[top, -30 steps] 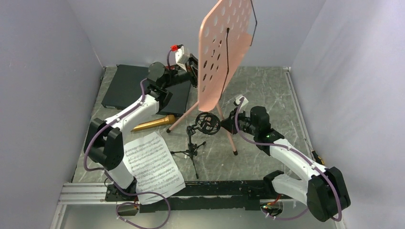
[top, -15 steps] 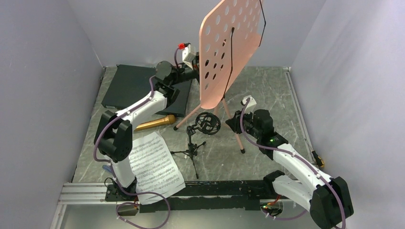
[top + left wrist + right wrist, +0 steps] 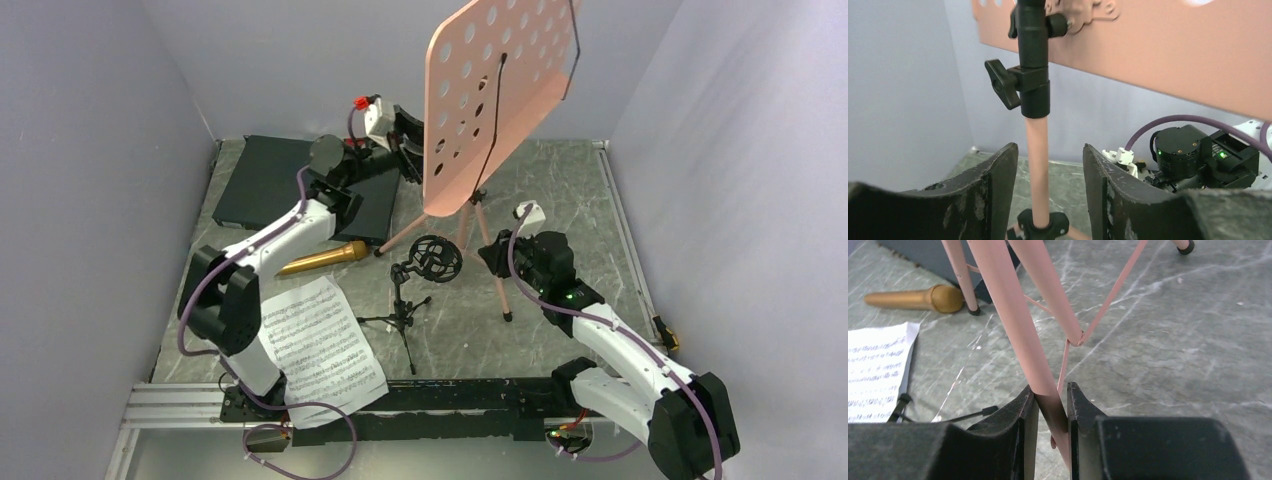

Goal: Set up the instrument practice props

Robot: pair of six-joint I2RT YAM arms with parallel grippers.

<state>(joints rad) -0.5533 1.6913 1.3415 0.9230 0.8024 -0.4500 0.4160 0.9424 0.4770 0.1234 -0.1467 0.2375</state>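
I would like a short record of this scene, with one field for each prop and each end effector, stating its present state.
music stand: standing on its tripod
left end effector: open, stand's pole between fingers, untouched
right end effector: shut on one tripod leg
microphone: lying beside the black box
sheet music: flat, near the left arm's base
mic stand: upright, ring mount empty

Music stand (image 3: 1168, 55) desk cropped by the upper edge above the left gripper (image 3: 1048, 147), one stand tube swallowed between the fingers of the right gripper (image 3: 1050, 390), its foot hidden beneath them, sheet music (image 3: 875, 365) left of those fingers cut off at the edge, notation illegible, possibly two stacked pages.
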